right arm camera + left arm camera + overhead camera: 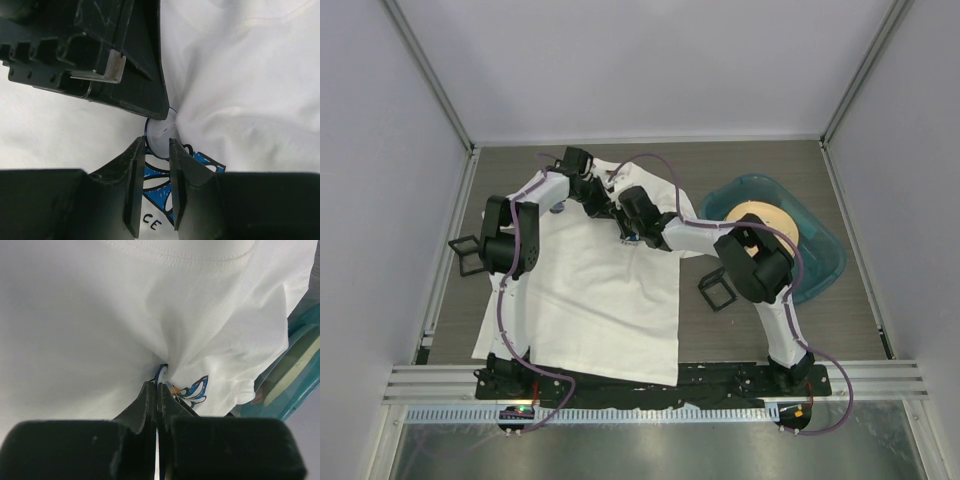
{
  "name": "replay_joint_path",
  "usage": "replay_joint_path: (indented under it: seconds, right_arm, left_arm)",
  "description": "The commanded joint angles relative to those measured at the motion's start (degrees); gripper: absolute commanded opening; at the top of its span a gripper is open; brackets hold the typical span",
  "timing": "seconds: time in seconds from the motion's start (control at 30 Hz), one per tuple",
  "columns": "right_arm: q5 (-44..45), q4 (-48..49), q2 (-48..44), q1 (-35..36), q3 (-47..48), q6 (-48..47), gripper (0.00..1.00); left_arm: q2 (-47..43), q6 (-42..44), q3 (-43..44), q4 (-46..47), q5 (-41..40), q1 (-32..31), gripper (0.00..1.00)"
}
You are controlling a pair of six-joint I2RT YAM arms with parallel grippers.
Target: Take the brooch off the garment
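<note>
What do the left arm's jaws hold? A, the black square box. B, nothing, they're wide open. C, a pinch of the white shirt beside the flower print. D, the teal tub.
C: the left wrist view shows the jaws shut with the garment puckering into their tips, next to the flower print.
</note>
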Motion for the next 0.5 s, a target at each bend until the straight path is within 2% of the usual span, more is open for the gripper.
replay_joint_path:
  seconds: [0.0,0.23,0.4,0.47]
  right_arm:
    - [2.0,0.3,0.5,0.4,2.3,-1.6,0.29]
    - [2.2,0.1,1.2,0.8,2.9,-1.5,0.29]
    - [4.1,-0.4,2.0,0.8,3.8,-0.9,0.20]
    - [4.8,-0.4,2.2,0.8,4.1,-0.8,0.11]
  left_arm:
    - [-2.3,0.2,1.6,-2.1,0.4,0.0,0.00]
    - [-2.3,0.2,1.7,-2.1,0.6,0.0,0.00]
    - [-2.4,0.3,1.7,-1.7,1.4,0.0,0.00]
    - [-2.7,0.4,1.3,-0.7,2.8,0.0,0.00]
